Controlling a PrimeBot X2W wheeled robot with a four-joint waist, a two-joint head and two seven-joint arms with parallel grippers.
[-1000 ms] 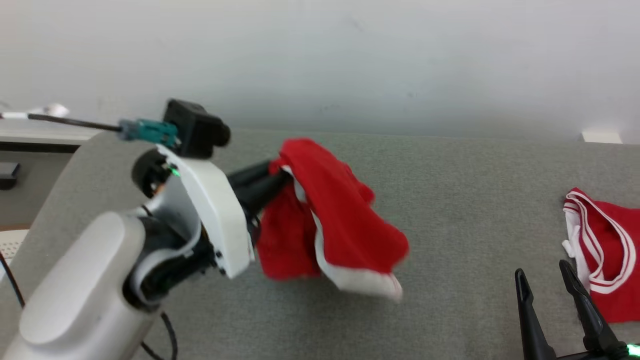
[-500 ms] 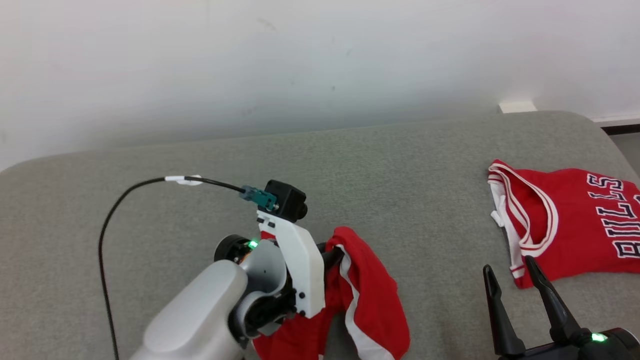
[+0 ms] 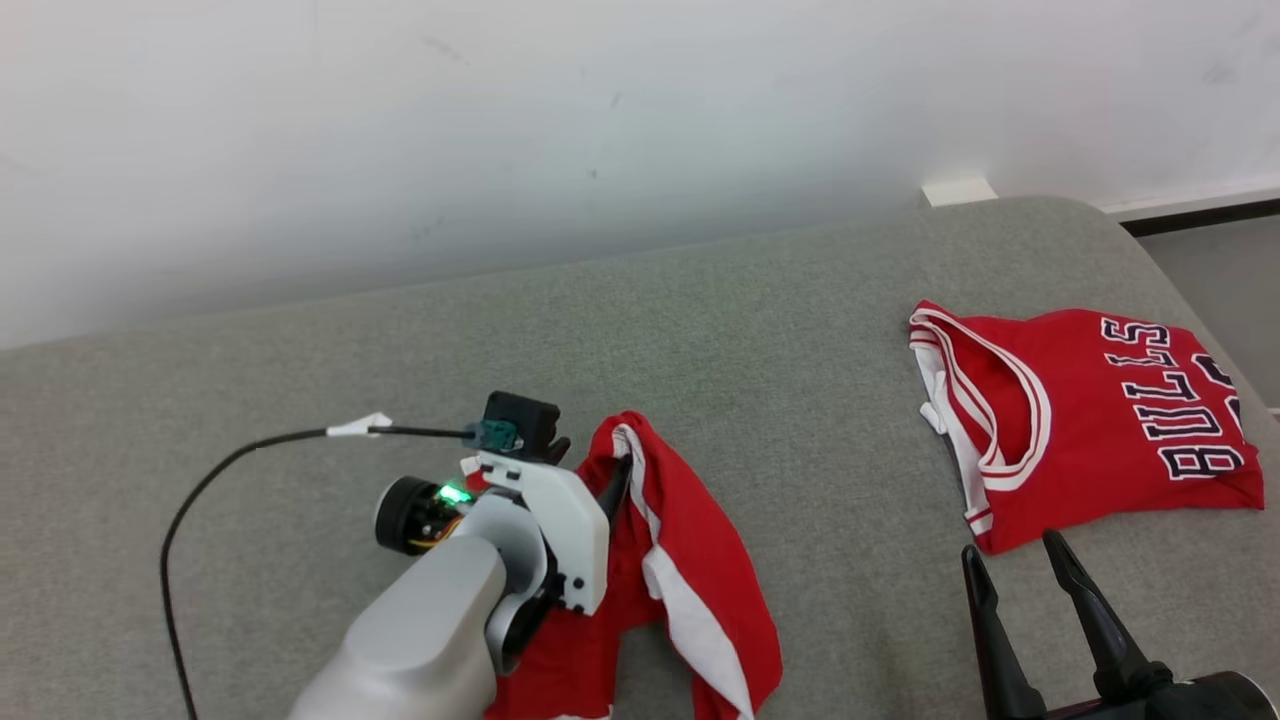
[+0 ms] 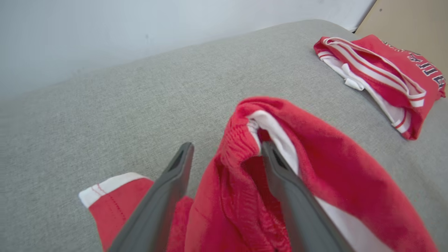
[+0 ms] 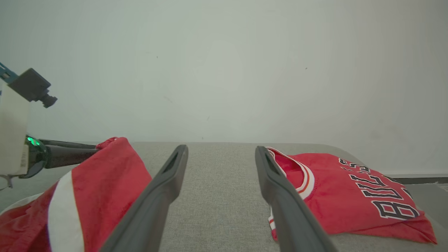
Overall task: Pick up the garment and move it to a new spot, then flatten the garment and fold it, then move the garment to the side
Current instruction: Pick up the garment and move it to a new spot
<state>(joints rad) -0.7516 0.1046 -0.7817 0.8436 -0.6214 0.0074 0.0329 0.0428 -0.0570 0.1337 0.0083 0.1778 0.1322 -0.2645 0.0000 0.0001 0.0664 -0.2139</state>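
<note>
Left gripper: jaws stand wide, not clamped. The red garment, shorts with a white side stripe, is bunched between the fingers, its waistband against one finger; the rest lies crumpled on the grey padded surface, at its near left.

Right gripper: jaws wide, empty, touching nothing, near a red jersey.

The jersey lies by the surface's rounded right edge. Bare surface runs between the two items and back to the wall.
</note>
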